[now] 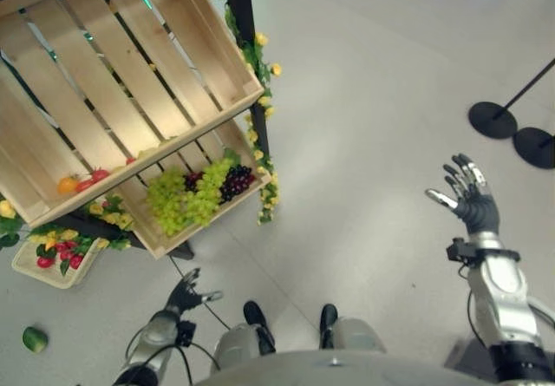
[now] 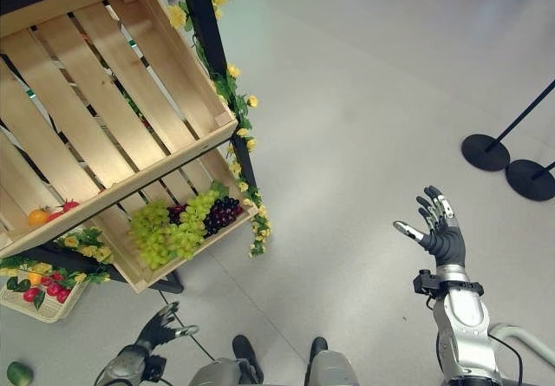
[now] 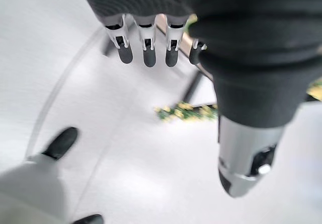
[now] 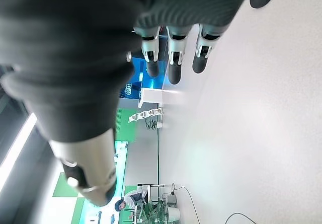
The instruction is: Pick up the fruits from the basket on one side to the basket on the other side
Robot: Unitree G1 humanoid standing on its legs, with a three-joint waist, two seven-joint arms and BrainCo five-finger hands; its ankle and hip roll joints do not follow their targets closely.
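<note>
Standing fruit rack: a tiered stand of slatted wooden crates rose at the floor's left side, trimmed with yellow flowers and green leaves.
Upper crate (image 1: 130, 82): tilted forward, its slats mostly bare; an orange (image 1: 68, 184) and small red fruits (image 1: 94, 177) lay in its lower left corner against the front rim.
Lower crate (image 1: 165, 240): sat just under the upper one and held a green grape bunch (image 1: 182, 197) touching a dark purple grape bunch (image 1: 232, 181) on its right.
Flat basket (image 1: 35, 269): rested on the floor at the rack's lower left, with red fruits (image 1: 59, 256) among leaves near its rim.
Green fruit (image 1: 35, 339): lay alone on the floor, well apart from the crates, near the view's lower left corner.
Left hand (image 1: 187, 294): hung well above the floor, below the lower crate's front edge, fingers loosely extended and holding nothing.
Right hand (image 1: 468, 193): was raised over bare floor, well apart from the rack, fingers spread upward, palm empty.
Black stand bases (image 1: 512, 130): two round discs stood on the floor at the far right edge.
</note>
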